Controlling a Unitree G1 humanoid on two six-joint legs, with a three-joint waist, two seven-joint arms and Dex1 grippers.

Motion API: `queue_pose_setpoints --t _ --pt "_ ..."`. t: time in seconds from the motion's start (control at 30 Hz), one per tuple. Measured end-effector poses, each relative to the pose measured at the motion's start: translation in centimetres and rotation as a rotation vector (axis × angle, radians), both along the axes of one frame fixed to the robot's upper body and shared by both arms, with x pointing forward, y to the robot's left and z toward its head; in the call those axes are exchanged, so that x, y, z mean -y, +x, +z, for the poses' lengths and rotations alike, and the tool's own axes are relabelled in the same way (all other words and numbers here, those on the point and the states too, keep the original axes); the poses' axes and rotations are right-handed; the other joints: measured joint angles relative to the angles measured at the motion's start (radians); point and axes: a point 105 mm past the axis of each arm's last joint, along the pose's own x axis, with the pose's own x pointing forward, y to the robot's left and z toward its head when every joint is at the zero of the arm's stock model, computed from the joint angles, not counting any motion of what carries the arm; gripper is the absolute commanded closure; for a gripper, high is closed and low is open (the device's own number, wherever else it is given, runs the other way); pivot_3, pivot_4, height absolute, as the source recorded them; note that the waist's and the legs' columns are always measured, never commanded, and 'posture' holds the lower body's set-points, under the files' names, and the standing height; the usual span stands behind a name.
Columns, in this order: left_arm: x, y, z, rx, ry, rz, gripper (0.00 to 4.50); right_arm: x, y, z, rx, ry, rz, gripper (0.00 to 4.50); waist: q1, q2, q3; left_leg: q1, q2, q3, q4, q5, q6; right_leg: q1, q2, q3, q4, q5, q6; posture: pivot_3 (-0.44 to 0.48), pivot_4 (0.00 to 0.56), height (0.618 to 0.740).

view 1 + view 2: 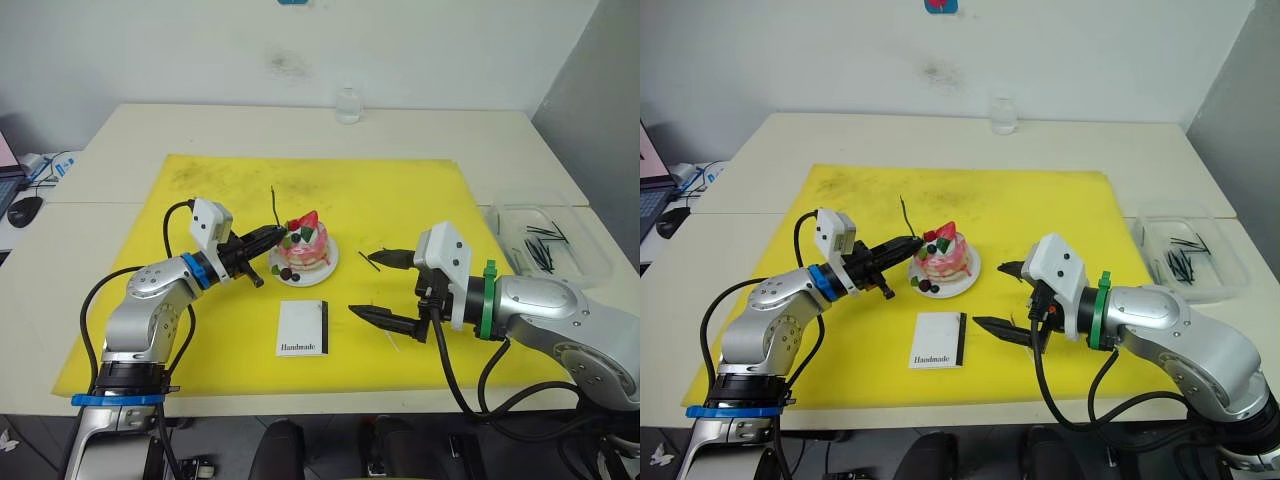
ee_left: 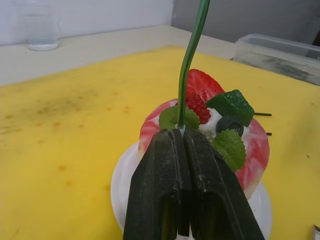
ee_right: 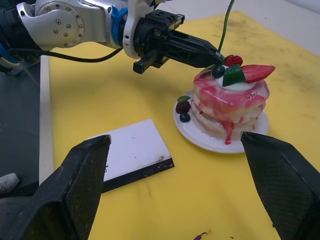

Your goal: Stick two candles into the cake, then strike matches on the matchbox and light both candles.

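Note:
The pink-frosted cake [image 1: 305, 248] sits on a small white plate [image 1: 322, 273] in the middle of the yellow mat. My left gripper [image 1: 280, 234] is shut on the lower end of the green wavy candle [image 2: 192, 50]. The candle stands nearly upright, its base at the cake's top left edge beside the green leaves. The white matchbox [image 1: 302, 328] lies flat in front of the cake, black strip to the right. My right gripper [image 1: 372, 287] hangs open just right of the matchbox with nothing between its fingers. A thin dark match [image 1: 368, 262] lies on the mat by its upper finger.
A clear plastic container [image 1: 590, 262] with several dark sticks stands off the mat at the right. A small glass [image 1: 347, 105] stands at the table's far edge. The yellow mat [image 1: 200, 190] covers the table's centre. A computer mouse [image 1: 24, 210] lies at the far left.

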Motion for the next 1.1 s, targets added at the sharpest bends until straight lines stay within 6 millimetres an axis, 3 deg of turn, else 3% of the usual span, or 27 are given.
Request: queue_pose_setpoints --t 0.37,0.87,1.1 --pt "0.3 -0.2 -0.6 -0.016 -0.017 -0.03 4.5 0.2 0.1 -0.1 0.01 -0.016 -0.005 0.18 0.0 0.0 0.0 0.009 0.0 0.0 0.0 0.0 0.0 0.009 0.0 0.0 -0.001 0.0 0.001 0.0 0.15 0.74" --pt "-1.5 0.0 0.0 -0.031 -0.005 0.038 0.01 0.0 0.1 -0.1 0.012 -0.005 -0.001 0.15 0.0 0.0 0.0 0.009 0.0 0.0 0.0 0.0 0.0 0.01 0.0 0.0 -0.001 0.0 0.001 0.0 0.15 0.74" --pt "-2.2 0.0 0.4 -0.023 0.01 0.067 0.01 -0.1 0.5 0.1 0.03 0.012 -0.014 0.15 0.0 0.0 0.0 0.009 0.0 0.0 0.0 0.0 0.0 0.01 0.0 0.0 -0.001 0.0 0.001 0.0 0.15 0.74"
